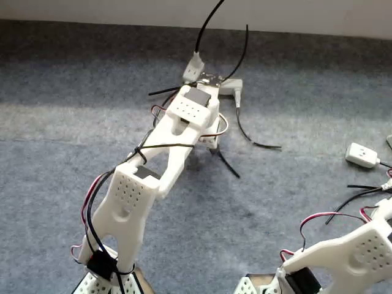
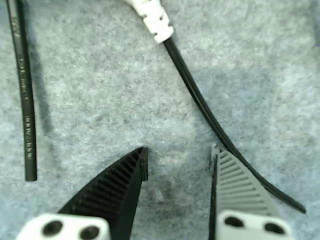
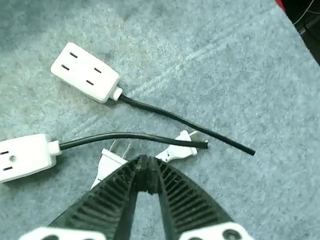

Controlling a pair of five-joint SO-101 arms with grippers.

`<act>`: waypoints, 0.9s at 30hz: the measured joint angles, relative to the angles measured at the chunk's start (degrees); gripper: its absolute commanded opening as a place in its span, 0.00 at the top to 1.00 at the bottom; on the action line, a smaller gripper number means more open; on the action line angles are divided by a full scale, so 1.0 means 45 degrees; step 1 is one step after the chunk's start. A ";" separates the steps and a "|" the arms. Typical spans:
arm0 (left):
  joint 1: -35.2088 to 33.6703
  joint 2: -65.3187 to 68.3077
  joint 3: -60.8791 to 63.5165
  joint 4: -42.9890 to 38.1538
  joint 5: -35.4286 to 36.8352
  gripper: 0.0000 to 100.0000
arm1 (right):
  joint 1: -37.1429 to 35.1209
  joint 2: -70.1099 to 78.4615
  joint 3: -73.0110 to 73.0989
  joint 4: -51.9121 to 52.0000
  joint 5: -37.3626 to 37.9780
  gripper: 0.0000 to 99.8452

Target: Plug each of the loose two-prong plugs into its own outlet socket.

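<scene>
In the left wrist view my left gripper point(image 2: 179, 162) is open over bare grey carpet, nothing between its fingers. The white cord end of a plug point(image 2: 151, 17) lies ahead of it, and its black cable point(image 2: 210, 117) runs back past one finger. In the high view the left arm point(image 1: 184, 122) stretches to the back centre, beside two white plug pieces point(image 1: 195, 67) point(image 1: 233, 86). My right gripper point(image 3: 146, 170) is shut, its tips just over two loose white two-prong plugs point(image 3: 111, 161) point(image 3: 179, 150). Two white outlet sockets point(image 3: 85, 75) point(image 3: 22, 157) lie beyond them.
Loose black cables cross the carpet point(image 1: 257, 144) point(image 2: 22, 90) point(image 3: 185, 122). A white outlet block point(image 1: 361, 155) sits at the right side of the high view, near the right arm point(image 1: 358, 251). A red object point(image 3: 285, 7) lies at the carpet's edge.
</scene>
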 measured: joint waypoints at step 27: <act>0.0000 0.0000 0.0000 0.0000 0.0000 0.79 | -0.1817 0.8303 -0.5998 -0.2422 0.6330 0.64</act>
